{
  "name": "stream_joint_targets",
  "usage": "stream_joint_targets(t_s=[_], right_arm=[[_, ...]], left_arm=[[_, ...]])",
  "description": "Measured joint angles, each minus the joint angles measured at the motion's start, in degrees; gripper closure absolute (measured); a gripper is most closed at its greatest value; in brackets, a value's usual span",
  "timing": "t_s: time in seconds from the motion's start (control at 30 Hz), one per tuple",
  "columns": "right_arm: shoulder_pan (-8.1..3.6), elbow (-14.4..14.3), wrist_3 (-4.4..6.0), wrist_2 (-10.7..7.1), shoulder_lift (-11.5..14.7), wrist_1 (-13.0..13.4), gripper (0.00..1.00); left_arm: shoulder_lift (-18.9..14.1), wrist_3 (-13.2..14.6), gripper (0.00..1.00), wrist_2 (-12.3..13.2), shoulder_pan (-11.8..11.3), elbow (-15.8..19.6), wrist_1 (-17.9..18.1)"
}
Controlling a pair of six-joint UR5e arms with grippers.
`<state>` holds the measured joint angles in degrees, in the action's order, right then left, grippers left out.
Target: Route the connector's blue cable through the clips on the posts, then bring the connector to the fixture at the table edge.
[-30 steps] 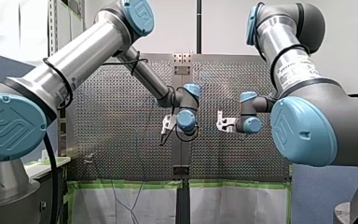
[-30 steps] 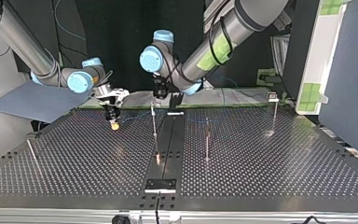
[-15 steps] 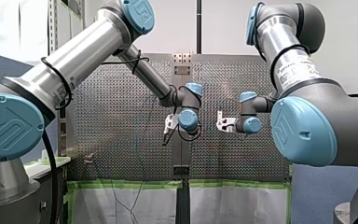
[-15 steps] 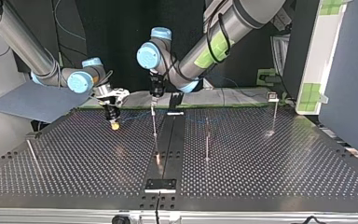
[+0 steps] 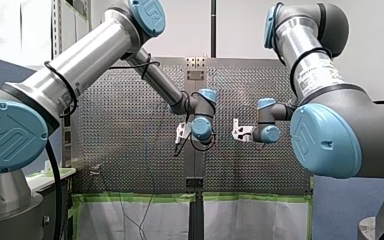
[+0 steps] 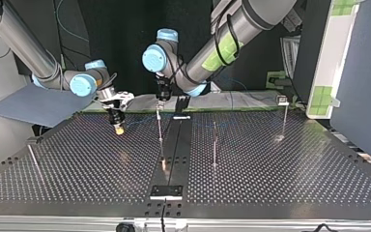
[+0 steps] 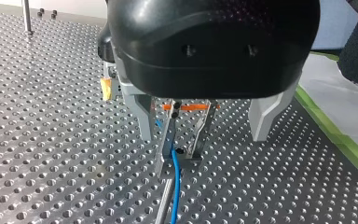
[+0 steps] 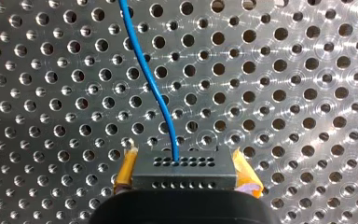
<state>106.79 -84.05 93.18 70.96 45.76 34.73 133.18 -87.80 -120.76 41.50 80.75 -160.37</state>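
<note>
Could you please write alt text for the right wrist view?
My right end effector, with yellow pads, grips a black rectangular connector with rows of small holes. A thin blue cable leaves the connector's middle and curves away ahead of the end effector over the perforated metal table.

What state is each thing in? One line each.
left gripper: open, astride the clip
right gripper: shut on the connector
connector: gripped between yellow pads
blue cable: attached to connector, seems threaded through clip
clip: upright
</note>
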Motion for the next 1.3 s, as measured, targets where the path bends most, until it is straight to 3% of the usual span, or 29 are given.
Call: stream_joint_targets(t_s=[0.83, 1.0, 1.3], right_arm=[[0.10, 0.1, -0.06, -0.11, 0.0, -0.1, 1.00], [0.05, 0.1, -0.01, -0.11, 0.0, -0.2, 1.00], [-0.03, 0.2, 0.05, -0.11, 0.0, -0.4, 1.00]], left_arm=[[-0.4, -0.1, 0.00, 0.3, 0.7, 0.0, 0.6], [-2.0, -0.2, 0.00, -0.5, 2.4, 1.4, -0.2], [-5.9, -1.3, 0.00, -4.1, 6.3, 5.2, 1.9]])
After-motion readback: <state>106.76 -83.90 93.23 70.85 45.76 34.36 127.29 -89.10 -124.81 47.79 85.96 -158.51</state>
